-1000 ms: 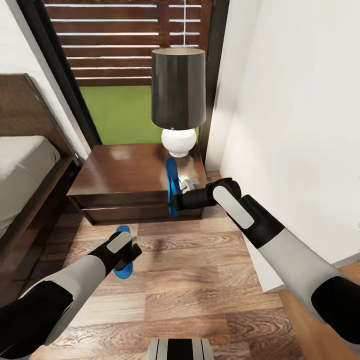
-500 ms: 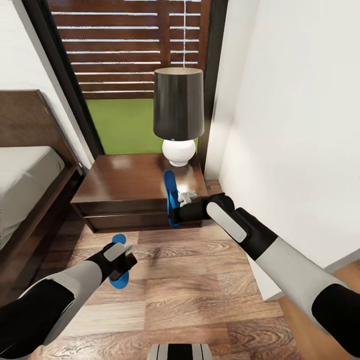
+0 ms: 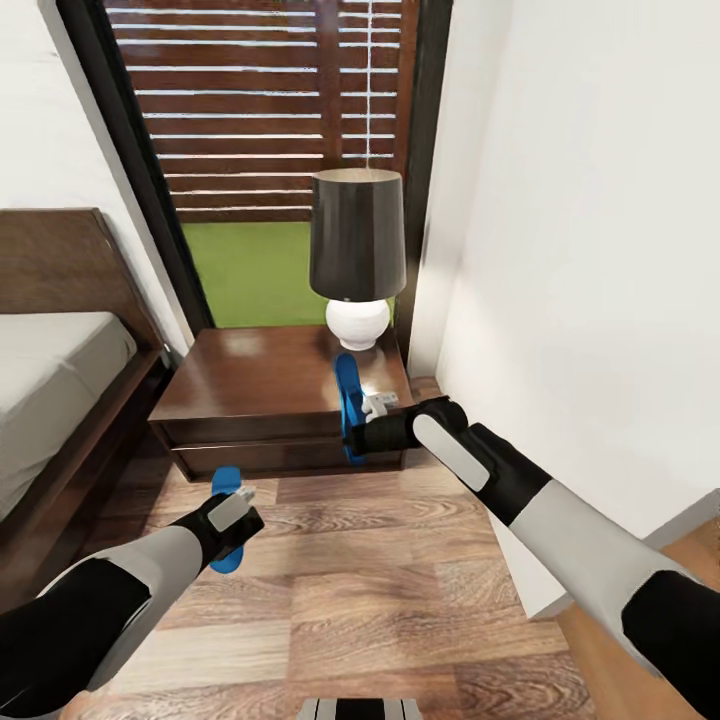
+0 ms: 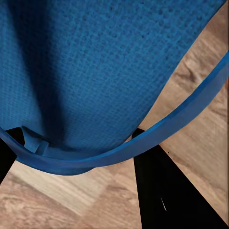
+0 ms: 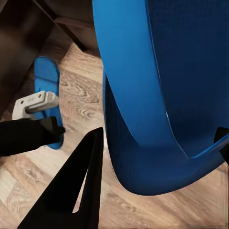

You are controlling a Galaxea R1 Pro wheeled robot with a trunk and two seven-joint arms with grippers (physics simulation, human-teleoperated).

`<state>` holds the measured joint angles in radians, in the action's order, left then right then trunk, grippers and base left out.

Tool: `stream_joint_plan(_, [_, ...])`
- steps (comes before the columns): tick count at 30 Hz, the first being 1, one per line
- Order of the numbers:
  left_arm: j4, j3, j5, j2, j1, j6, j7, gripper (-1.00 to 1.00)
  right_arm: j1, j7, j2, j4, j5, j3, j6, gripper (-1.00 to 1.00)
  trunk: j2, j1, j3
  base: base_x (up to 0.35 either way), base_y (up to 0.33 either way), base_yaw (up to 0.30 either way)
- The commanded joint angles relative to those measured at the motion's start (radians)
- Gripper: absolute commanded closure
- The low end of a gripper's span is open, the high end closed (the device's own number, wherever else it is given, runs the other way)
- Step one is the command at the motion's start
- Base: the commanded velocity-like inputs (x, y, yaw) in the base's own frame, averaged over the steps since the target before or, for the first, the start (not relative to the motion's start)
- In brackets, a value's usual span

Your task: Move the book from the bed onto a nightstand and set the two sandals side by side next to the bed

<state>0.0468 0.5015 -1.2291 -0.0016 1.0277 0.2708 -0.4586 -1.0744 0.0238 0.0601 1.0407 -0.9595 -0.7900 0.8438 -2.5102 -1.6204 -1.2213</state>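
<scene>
Unlabelled blue sandals (image 3: 347, 405), both grippers

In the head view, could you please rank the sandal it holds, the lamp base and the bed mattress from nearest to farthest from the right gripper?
1. Sandal: in the right gripper.
2. Lamp base: beyond, on the nightstand's back.
3. Bed mattress: far across, at the robot's left.
</scene>
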Motion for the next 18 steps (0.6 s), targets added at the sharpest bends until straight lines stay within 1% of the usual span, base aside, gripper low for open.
stream_joint_plan(1, [0.000, 0.005, -0.003, 0.000, 0.000, 0.004, -0.001, 1.00, -0.001, 0.001, 0.001, -0.008, -0.008, -0.002, -0.001, 1.00, 0.000, 0.001, 0.003, 0.000, 0.000, 0.000])
stream_joint_plan(4, [-0.003, 0.005, -0.003, 0.000, 0.000, 0.000, 0.000, 1.00, -0.001, 0.000, 0.000, -0.043, -0.007, -0.010, -0.017, 1.00, 0.001, 0.002, 0.015, 0.000, 0.000, 0.000])
stream_joint_plan(6, [-0.004, 0.006, -0.002, 0.000, 0.000, -0.002, 0.000, 1.00, -0.001, -0.001, 0.000, -0.069, -0.007, -0.038, -0.039, 1.00, 0.001, 0.003, 0.023, 0.000, 0.000, 0.000])
stream_joint_plan(7, [-0.005, 0.006, -0.002, 0.000, 0.000, -0.002, 0.000, 1.00, -0.001, -0.001, 0.000, -0.086, -0.007, -0.067, -0.060, 1.00, 0.001, 0.003, 0.026, 0.000, 0.000, 0.000])
stream_joint_plan(11, [-0.005, 0.006, -0.001, 0.000, -0.001, -0.004, 0.000, 1.00, -0.001, -0.002, 0.001, -0.120, -0.008, -0.131, -0.112, 1.00, 0.002, 0.005, 0.042, 0.000, 0.000, 0.000])
stream_joint_plan(12, [-0.005, 0.006, -0.001, 0.000, -0.004, -0.005, 0.000, 1.00, -0.001, -0.002, 0.001, -0.136, -0.008, -0.158, -0.139, 1.00, 0.003, 0.006, 0.046, 0.000, 0.000, 0.000])
stream_joint_plan(14, [-0.006, 0.006, -0.001, 0.000, -0.010, -0.007, 0.000, 1.00, -0.001, -0.003, 0.001, -0.157, -0.008, -0.189, -0.170, 1.00, 0.003, 0.006, 0.053, 0.000, 0.000, 0.000])
stream_joint_plan(18, [-0.006, 0.006, 0.001, 0.000, -0.016, -0.009, 0.000, 1.00, 0.000, -0.004, 0.001, -0.181, -0.008, -0.211, -0.191, 1.00, 0.004, 0.008, 0.069, 0.000, 0.000, 0.000])
